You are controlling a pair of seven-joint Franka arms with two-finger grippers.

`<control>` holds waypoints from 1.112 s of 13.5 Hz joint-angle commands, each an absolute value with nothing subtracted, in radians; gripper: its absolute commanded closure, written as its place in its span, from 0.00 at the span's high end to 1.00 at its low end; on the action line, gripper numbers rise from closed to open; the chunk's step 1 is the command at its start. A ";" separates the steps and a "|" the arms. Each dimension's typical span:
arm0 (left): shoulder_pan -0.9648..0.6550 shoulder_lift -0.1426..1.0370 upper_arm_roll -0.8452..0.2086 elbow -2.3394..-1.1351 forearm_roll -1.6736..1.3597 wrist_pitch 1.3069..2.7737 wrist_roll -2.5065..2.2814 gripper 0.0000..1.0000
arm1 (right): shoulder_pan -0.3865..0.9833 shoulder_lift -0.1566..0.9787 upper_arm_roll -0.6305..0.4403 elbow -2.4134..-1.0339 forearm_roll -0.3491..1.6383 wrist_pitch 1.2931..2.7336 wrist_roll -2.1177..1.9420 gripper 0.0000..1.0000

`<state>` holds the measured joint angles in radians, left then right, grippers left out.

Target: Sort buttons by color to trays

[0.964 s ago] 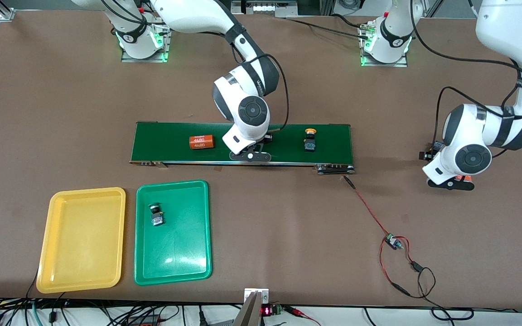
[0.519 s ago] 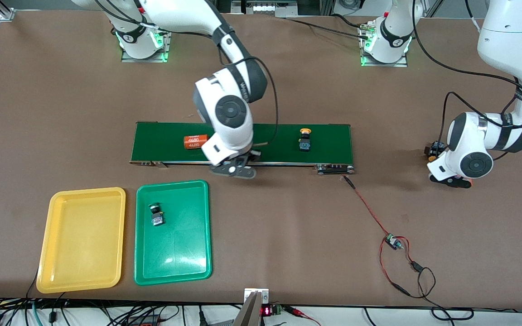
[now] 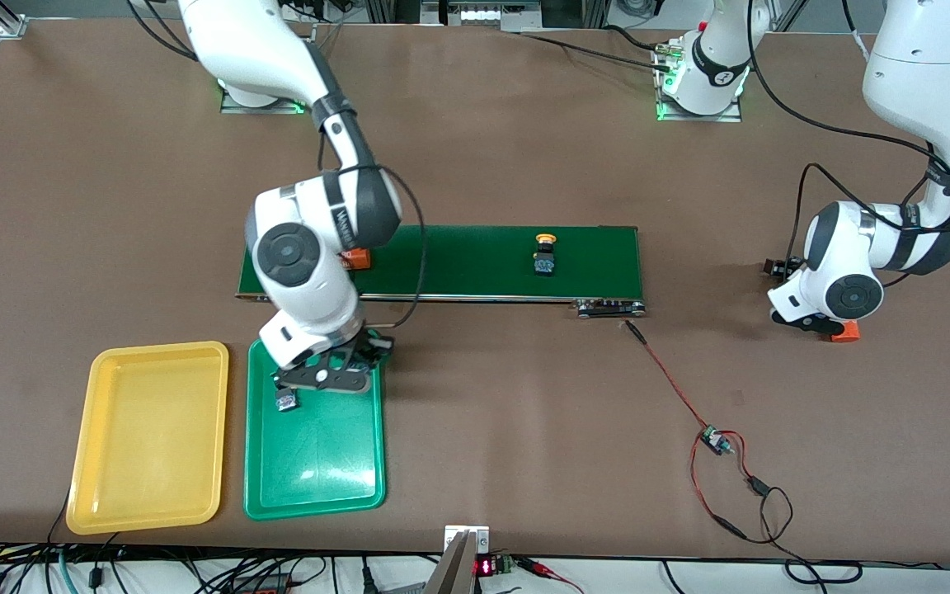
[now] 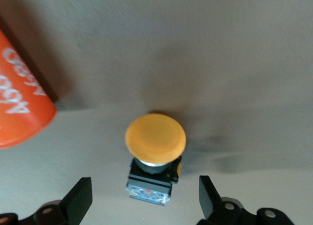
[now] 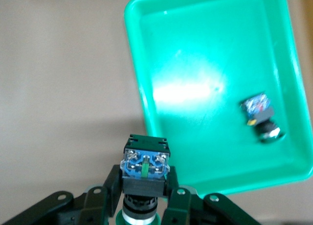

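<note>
Gripping a green-capped button (image 5: pixel 145 172) in my right jaws (image 5: pixel 144 195), I am hovering over the green tray (image 3: pixel 318 462), where another button (image 3: pixel 285 401) is lying. My left jaws (image 4: pixel 144 205) are standing spread around a yellow-capped button (image 4: pixel 154 154) on the tabletop (image 3: pixel 483 412), beside an orange cylinder (image 4: pixel 19 98). A third yellow-capped button (image 3: pixel 544 254) is sitting on the conveyor belt (image 3: pixel 475 260); the yellow tray (image 3: pixel 149 437) is lying beside the green one.

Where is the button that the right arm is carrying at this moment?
The black-bodied push button is gripped in the right hand, held over the rim of the shallow green plastic tray at the corner nearest the dark-green conveyor belt.
</note>
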<state>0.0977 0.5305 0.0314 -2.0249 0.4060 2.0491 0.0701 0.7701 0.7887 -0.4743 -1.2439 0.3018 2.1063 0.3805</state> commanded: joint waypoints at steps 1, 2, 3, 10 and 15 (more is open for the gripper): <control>0.095 0.532 0.034 -2.048 0.382 2.069 0.098 0.62 | 0.746 0.850 -0.463 -1.223 0.314 2.199 0.310 0.00; 0.095 0.532 0.032 -2.048 0.382 2.069 0.097 0.47 | 0.738 0.867 -0.462 -1.223 0.316 2.226 0.289 0.00; 0.095 0.531 0.031 -2.048 0.382 2.069 0.098 0.39 | 0.726 0.876 -0.460 -1.221 0.318 2.239 0.278 0.00; 0.094 0.430 -0.053 -2.005 0.371 1.933 0.086 0.19 | 0.619 1.043 -0.411 -1.128 0.321 2.332 0.135 0.00; 0.081 0.397 -0.222 -1.896 0.091 1.736 0.057 0.20 | 0.557 1.016 -0.337 -1.131 0.322 2.329 0.078 1.00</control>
